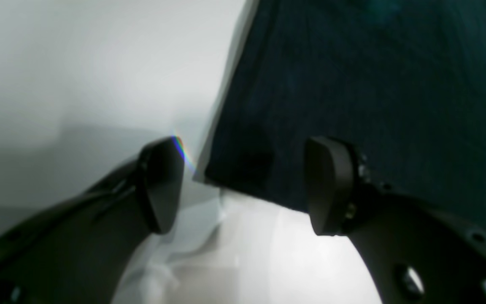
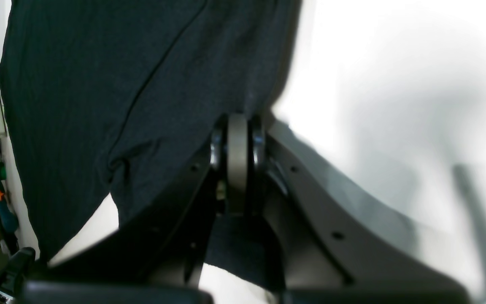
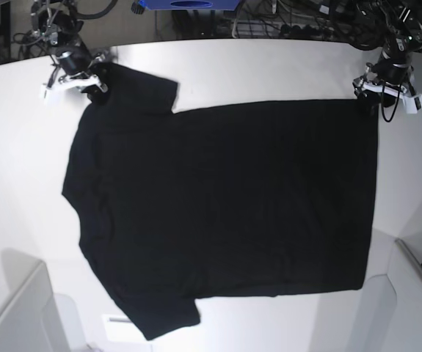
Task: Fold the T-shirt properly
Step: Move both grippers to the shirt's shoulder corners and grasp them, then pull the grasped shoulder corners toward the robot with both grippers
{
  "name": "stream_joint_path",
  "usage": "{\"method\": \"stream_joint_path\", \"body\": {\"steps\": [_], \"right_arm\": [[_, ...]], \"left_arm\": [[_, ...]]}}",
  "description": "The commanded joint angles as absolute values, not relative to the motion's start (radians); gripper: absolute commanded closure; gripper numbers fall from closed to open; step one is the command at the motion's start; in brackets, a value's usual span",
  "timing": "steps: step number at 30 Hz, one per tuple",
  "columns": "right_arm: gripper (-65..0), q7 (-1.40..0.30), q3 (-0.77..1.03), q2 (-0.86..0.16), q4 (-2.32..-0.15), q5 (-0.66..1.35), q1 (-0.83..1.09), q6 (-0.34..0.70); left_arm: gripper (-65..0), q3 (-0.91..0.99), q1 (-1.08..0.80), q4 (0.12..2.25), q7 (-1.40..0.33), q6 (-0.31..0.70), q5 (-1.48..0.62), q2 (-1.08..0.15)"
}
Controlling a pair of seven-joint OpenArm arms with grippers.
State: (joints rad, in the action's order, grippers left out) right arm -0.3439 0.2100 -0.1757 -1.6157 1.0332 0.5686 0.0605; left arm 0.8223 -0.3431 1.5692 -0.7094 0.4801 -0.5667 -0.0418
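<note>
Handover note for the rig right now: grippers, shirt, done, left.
Right gripper: shut on the T-shirt at a far sleeve edge.
Left gripper: open, jaws either side of a far hem corner, not yet closed.
T-shirt: spread flat on the white table, plain black side up, no fold visible.
Left: close the left gripper, then do all folds.

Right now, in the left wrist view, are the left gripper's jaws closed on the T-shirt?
No, the left gripper stands open, its pads on either side of the T-shirt corner.
</note>
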Motion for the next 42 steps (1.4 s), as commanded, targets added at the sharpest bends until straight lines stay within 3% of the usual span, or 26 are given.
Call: {"method": "stream_joint_path", "body": {"steps": [1,8,10,12,15,16,31,42], "right_arm": [[0.0,-0.354,0.217,-0.182,-1.624,1.027,0.578,0.047],[0.0,-0.354,0.217,-0.183,-1.624,1.027,0.581,0.047],[0.0,-0.354,0.217,-0.183,-1.624,1.027,0.581,0.047],[0.0,-0.354,0.213,-0.183,-1.624,1.027,0.581,0.047],[0.0,-0.354,0.216,-0.183,-1.624,1.027,0.582,0.047],[0.0,-0.354,0.217,-0.183,-1.624,1.027,0.582,0.047],[0.0,-0.348,0.219,-0.182,-1.696,1.027,0.687,0.051],[0.0,-0.346,0.22,-0.179,-1.844,1.032,0.816,0.051]], "left_arm": [[-42.5,0.802,-0.344,1.577,-0.739,0.489,-0.562,-0.042],[-42.3,0.788,-0.344,1.575,-0.739,0.489,-0.562,-0.039],[-38.3,0.788,-0.344,1.575,-0.739,0.489,-0.562,-0.039],[-27.6,0.788,-0.344,1.575,-0.739,0.489,-0.562,-0.041],[-3.5,0.783,-0.344,1.575,-0.739,0.489,-0.562,-0.041],[0.0,0.782,-0.344,1.575,-0.739,0.489,-0.562,-0.042],[0.0,0.78,-0.484,1.598,-0.734,0.496,-0.565,-0.127],[0.0,0.779,-0.644,1.816,-0.733,0.496,-0.562,-0.117]]}}
